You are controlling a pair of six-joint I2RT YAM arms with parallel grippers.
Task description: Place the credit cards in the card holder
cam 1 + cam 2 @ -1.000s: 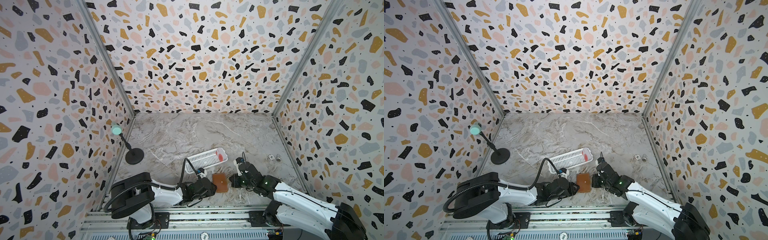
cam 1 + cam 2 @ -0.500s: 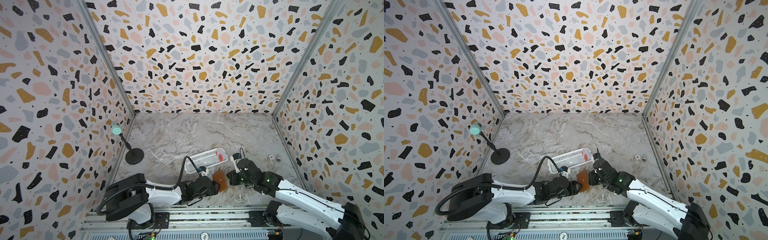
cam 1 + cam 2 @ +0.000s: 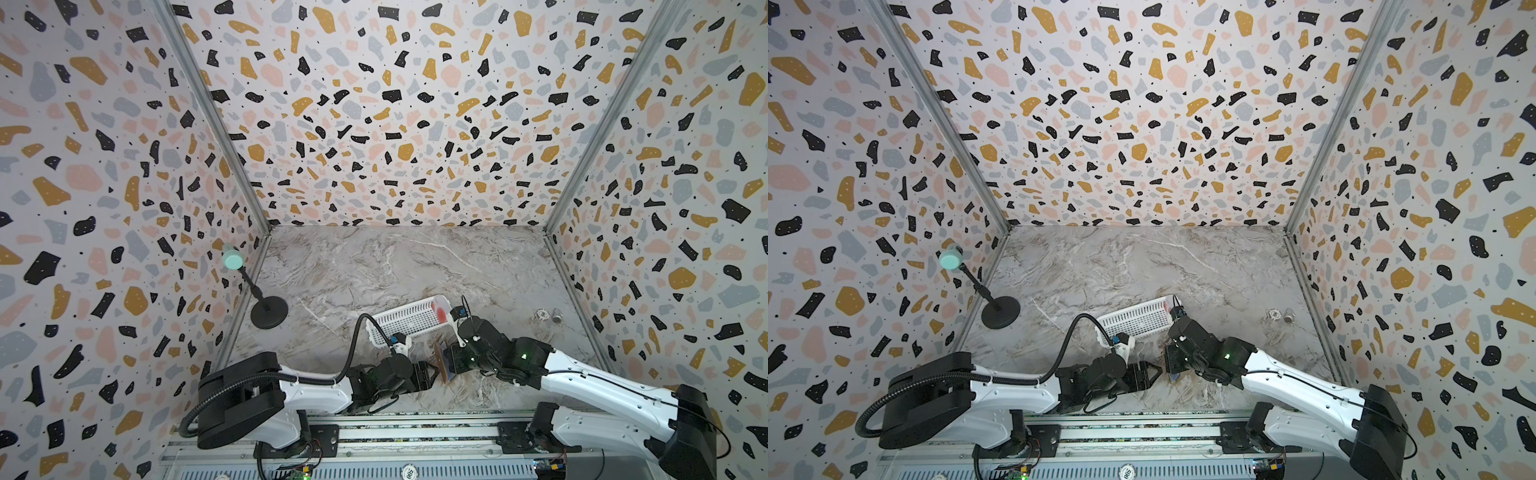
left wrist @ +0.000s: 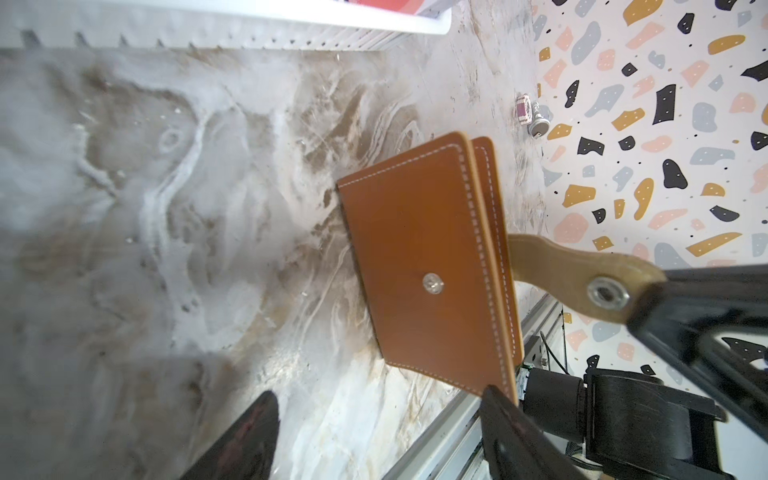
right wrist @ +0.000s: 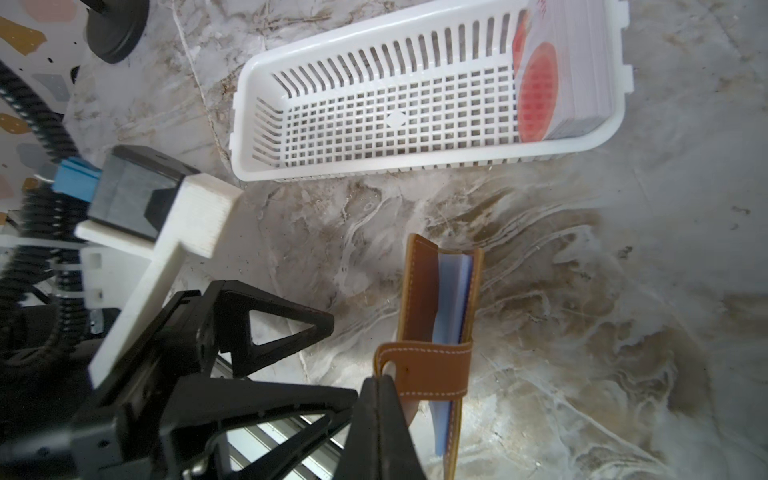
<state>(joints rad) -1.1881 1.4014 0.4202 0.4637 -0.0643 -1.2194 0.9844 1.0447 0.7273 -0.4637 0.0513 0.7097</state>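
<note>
The tan leather card holder stands on edge on the marble floor, slightly spread, with pale blue sleeves showing inside. My right gripper is shut on its snap tab. My left gripper is open; the card holder stands just ahead of it, one fingertip close to its lower corner. In both top views the card holder sits between the left gripper and the right gripper. The credit cards, whitish with red blobs, stand stacked at one end of the white basket.
The white basket lies just behind both grippers. A black stand with a teal head is at the left wall. Small metal bits lie at the right. A metal rail runs along the front edge.
The card holder lay flat a second ago; my right gripper has since raised it onto its edge by the tab. My left gripper has opened wide.
</note>
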